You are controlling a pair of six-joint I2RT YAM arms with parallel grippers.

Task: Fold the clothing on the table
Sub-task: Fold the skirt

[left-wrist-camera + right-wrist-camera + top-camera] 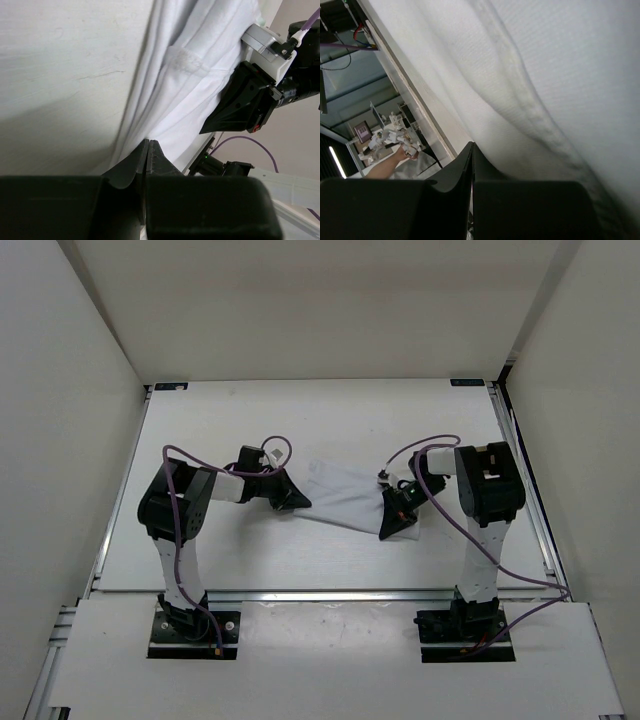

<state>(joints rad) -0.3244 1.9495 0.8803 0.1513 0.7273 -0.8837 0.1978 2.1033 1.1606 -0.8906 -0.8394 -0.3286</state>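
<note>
The white garment [345, 498] lies bunched across the middle of the bench [250, 420], drawn between the two arms. The left gripper [303, 503] has its jaws pressed together on the garment's left end. The right gripper [385, 533] has its jaws pinching the right end.

Clothing [545, 75] cut off by right-wrist frame edges; outline untellable.

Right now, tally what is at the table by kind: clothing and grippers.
Clothing: 1, the white clothing
Grippers: 2, the left gripper and the right gripper, each shut on the clothing
Total: 3
</note>
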